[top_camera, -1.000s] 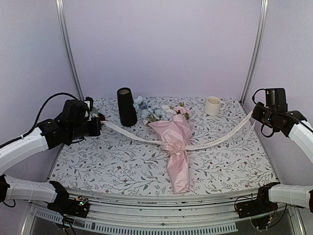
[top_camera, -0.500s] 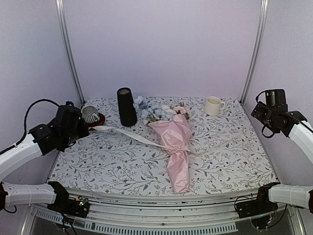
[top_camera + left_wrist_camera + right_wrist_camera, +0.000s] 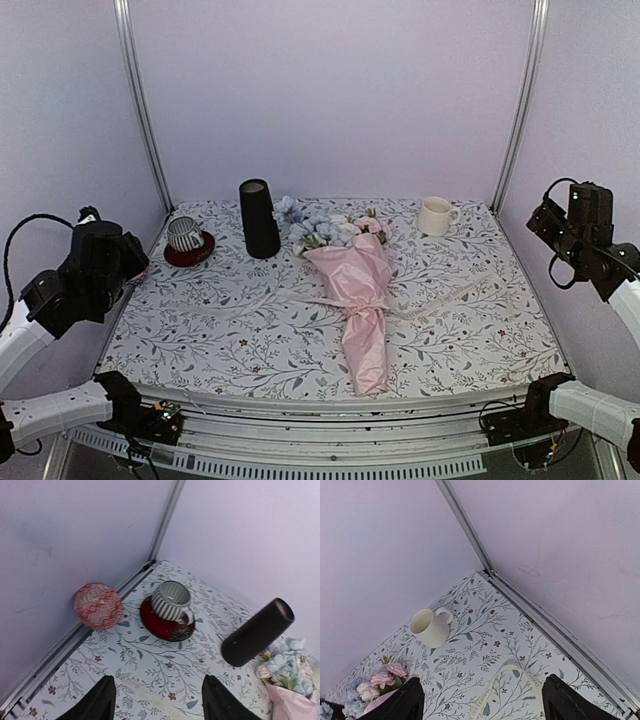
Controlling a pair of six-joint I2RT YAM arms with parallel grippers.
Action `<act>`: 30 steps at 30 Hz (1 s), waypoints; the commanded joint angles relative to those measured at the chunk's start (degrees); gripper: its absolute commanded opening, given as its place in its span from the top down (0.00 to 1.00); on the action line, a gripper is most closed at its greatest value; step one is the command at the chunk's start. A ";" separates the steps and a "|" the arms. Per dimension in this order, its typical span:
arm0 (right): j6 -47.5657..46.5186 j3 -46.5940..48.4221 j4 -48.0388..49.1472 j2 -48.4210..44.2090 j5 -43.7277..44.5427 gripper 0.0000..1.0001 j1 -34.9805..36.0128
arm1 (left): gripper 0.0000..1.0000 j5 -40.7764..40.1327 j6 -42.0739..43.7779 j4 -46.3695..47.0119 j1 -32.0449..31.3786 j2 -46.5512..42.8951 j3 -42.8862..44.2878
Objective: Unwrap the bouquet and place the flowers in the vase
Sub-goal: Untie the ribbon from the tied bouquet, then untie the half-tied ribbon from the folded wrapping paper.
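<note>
- Black fingers [image 3: 97,702] of the left gripper [image 3: 157,704] are standing spread at the bottom of the left wrist view, gripping nothing. A cream ribbon [image 3: 150,694] is lying flat on the cloth just above the gap.
- Fingers [image 3: 395,705] of the right gripper [image 3: 482,706] are standing wider apart at the bottom of the right wrist view, also empty. The cream ribbon [image 3: 510,692] is curling loose on the cloth between them in the frame.
- In the top view, both arms are hanging out at the left and right edges of the frame, well apart from the bouquet [image 3: 360,295].
- The bouquet is lying at the centre of the table [image 3: 200,340], its flowers [image 3: 320,228] pointing to the upper part of the frame. The vase [image 3: 259,218] is standing upright just left of them.
- Wide stretches of patterned cloth are lying on either side of the bouquet, crossed only by the ribbon.
- The left wrist view is showing a red patterned ball [image 3: 98,606] against the wall rail [image 3: 75,640], beside a striped cup [image 3: 171,599] on a red saucer [image 3: 165,626].
- The right wrist view is showing a cream mug [image 3: 431,626] near the back corner, and the metal rail [image 3: 545,617] closing off that edge.
</note>
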 commanded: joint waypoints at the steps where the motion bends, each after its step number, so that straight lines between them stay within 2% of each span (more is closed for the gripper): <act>1: -7.07 -2.60 6.96 -1.92 -10.62 0.15 -0.30 | 0.39 16.45 17.75 14.90 0.52 -2.72 -3.94; 4: -10.15 -4.03 10.60 -2.38 -18.21 0.09 -0.32 | 0.39 33.48 23.70 24.87 0.52 -3.13 -7.68; 8: -14.77 -5.52 15.12 -2.02 -30.92 0.01 -0.32 | 0.39 45.92 25.12 31.44 0.53 0.20 -8.88; 13: -18.59 -6.35 18.01 -0.62 -44.38 0.01 -0.32 | 0.40 62.10 27.00 37.12 0.07 4.92 -7.86; 16: -19.10 -7.85 20.52 0.41 -51.28 0.00 -0.28 | 0.40 65.09 26.59 42.20 -1.28 5.69 -9.77; 21: -17.96 -11.32 27.36 1.20 -60.85 0.11 0.51 | 0.44 63.89 26.52 48.17 -5.68 7.94 -11.88; 25: -17.69 -13.95 32.27 2.15 -62.99 0.20 3.75 | 0.47 61.31 27.34 50.67 -9.90 10.87 -12.11; 30: -20.49 -14.00 34.16 6.81 -61.10 0.28 12.51 | 0.50 60.00 28.13 54.69 -14.61 17.23 -12.13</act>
